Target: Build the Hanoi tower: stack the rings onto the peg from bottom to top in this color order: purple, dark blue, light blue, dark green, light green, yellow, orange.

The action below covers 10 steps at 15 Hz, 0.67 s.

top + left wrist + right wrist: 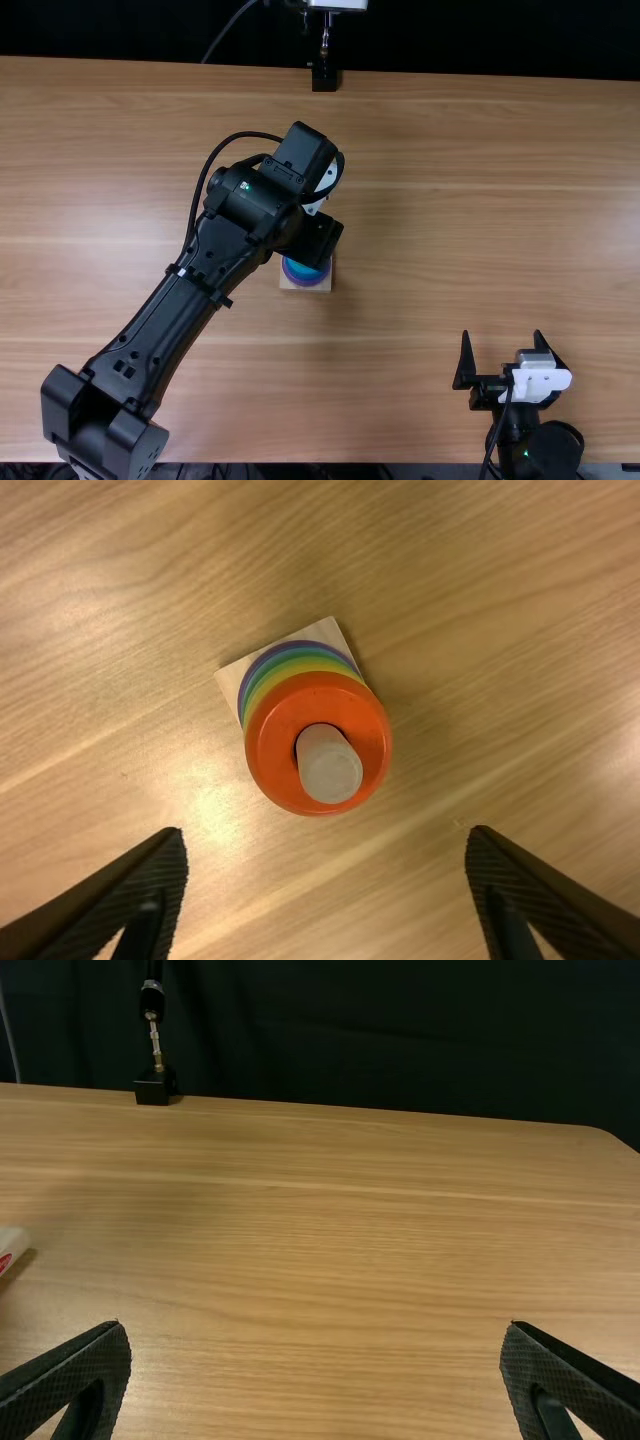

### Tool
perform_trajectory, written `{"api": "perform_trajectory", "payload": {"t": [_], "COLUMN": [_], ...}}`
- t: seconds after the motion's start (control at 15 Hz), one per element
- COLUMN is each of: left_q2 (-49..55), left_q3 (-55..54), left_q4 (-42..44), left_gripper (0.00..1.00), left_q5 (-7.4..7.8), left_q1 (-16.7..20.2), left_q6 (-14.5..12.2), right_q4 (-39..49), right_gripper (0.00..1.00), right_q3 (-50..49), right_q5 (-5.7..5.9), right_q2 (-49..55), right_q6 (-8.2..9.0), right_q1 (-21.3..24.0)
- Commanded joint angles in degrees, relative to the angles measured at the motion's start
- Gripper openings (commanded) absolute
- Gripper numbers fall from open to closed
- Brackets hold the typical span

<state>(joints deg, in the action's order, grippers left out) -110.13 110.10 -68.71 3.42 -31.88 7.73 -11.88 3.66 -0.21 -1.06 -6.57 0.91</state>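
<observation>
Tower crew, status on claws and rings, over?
Left gripper open near ring stack; right gripper open, aside. Orange ring topmost, peg poking through. Left arm partly blocks top view of stack.

Left arm (pixel 190 290) extended, right arm (pixel 545 450) back; jaws apart.

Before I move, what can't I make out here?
Top view: the orange ring, hidden by the left arm.
Left wrist view: the foot of the peg, inside the stack; the lower rings' blue shades, bands too thin.
Right wrist view: what the white thing is, cut off by the edge.
</observation>
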Motion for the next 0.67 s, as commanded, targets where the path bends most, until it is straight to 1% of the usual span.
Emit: {"api": "perform_trajectory", "payload": {"t": [0.0, 0.13, 0.2, 0.33, 0.4, 0.47, 0.6], "left_q2": [0.4, 2.5, 3.5, 7.6, 9.6, 11.8, 17.4], "left_q3": [-1.0, -1.0, -1.2, -2.7, -4.6, -6.8, -11.8], "left_q4": [-0.1, 1.4, 2.7, 7.7, 11.2, 14.6, 19.0], "left_gripper": [1.00, 1.00, 1.00, 1.00, 1.00, 1.00, 1.00], "left_q5": [0.38, 0.27, 0.17, 0.17, -0.05, 0.27, 0.17], "left_q1": [0.4, 1.1, 2.4, 6.0, 8.0, 10.4, 14.7], "left_q6": [0.3, 0.3, 0.3, 0.3, 0.2, 0.1, 0.0], "right_q4": [-3.9, -3.9, -3.9, -3.9, -3.9, -3.9, -3.9], "right_gripper": [1.00, 1.00, 1.00, 1.00, 1.00, 1.00, 1.00], "right_q3": [-2.8, -2.8, -2.8, -2.8, -2.8, -2.8, -2.8], "right_q5": [0.52, 0.52, 0.52, 0.52, 0.52, 0.52, 0.52], "right_q2": [1.1, 1.1, 1.1, 1.1, 1.1, 1.1, 1.1], "right_q6": [-0.18, -0.18, -0.18, -0.18, -0.18, -0.18, -0.18], "right_q1": [0.2, 0.2, 0.2, 0.2, 0.2, 0.2, 0.2]}}
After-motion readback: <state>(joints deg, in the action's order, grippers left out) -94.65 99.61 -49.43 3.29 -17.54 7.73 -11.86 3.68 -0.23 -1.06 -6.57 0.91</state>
